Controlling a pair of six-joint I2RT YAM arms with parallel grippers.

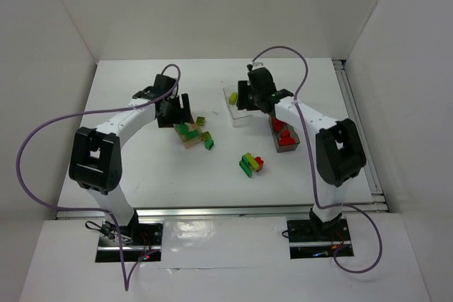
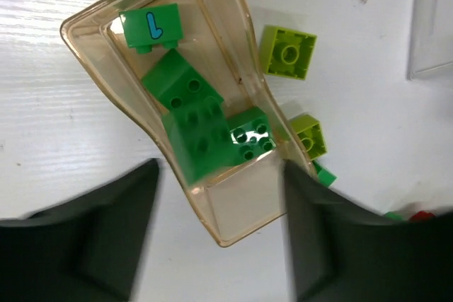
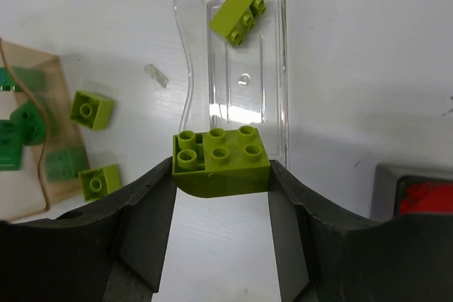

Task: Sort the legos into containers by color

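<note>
Four dark green studded bricks [image 2: 191,122] were seen lying inside the translucent peach-orange rectangular tray [image 2: 237,19]. The left gripper [image 2: 219,175] was spread wide astride that tray's near end, with nothing grasped. A lime rounded brick [image 3: 221,164] was clamped by the right gripper [image 3: 221,182] over the clear colourless tray [image 3: 185,54], in which another lime brick [image 3: 238,13] lay. Two loose lime bricks [image 2: 289,51] were found just beside the peach tray's wall, and white tabletop [image 2: 56,125] was seen on its other side.

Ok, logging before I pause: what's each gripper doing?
Left gripper: open, holding nothing, over the peach tray.
Right gripper: closed on a lime-green brick.
</note>
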